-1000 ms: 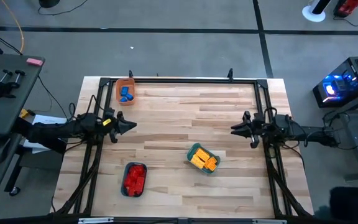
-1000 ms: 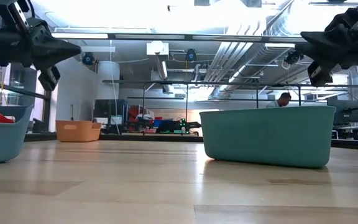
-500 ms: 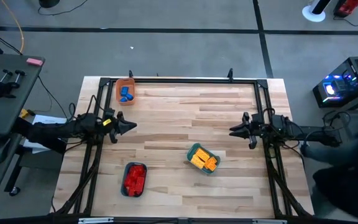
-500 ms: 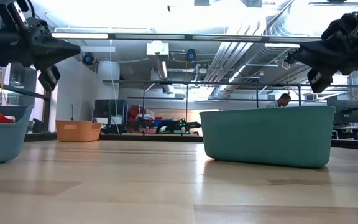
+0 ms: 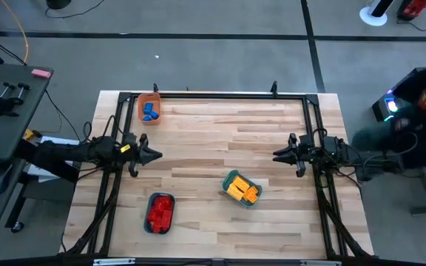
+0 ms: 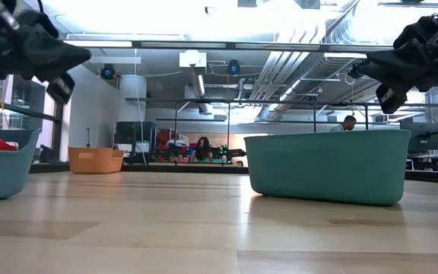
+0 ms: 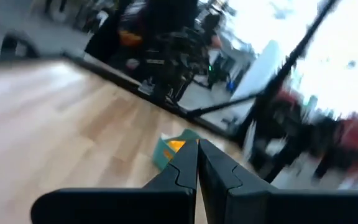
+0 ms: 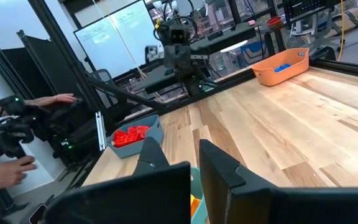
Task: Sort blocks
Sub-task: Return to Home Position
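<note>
Left claw [image 5: 152,154] hangs over the left side of the pale wooden table [image 5: 220,133]. It points across at the right claw [image 5: 278,155], which hangs over the right side. From above, red plastic blocks [image 5: 160,210] lie in a teal plastic tray [image 5: 147,219] near the left claw, off to one side of it. Blue plastic blocks [image 5: 149,111] lie in a small orange plastic tray [image 5: 141,103] on its other side. Yellow plastic blocks [image 5: 243,192] fill a second teal plastic tray [image 5: 230,177] between the two claws, nearer the right claw.

From table height, the left claw [image 6: 82,55] and the right claw [image 6: 356,68] both hang well up off the table (neither one touches a tray).

From the left wrist, the left claw's fingers [image 7: 166,180] are pressed tight together with nothing between them. Ahead of them, blurry, sits the second teal plastic tray [image 7: 162,154] with yellow in it.

From the right wrist, the right claw's fingers [image 8: 151,155] stand a little apart and hold nothing. Teal and yellow show through the gap. Farther ahead of this claw are the red plastic blocks [image 8: 129,134] in their tray. Farther still is the small orange plastic tray [image 8: 291,70] with the blue plastic blocks [image 8: 283,65]. A person's hand [image 8: 51,99] shows past the table's edge.
</note>
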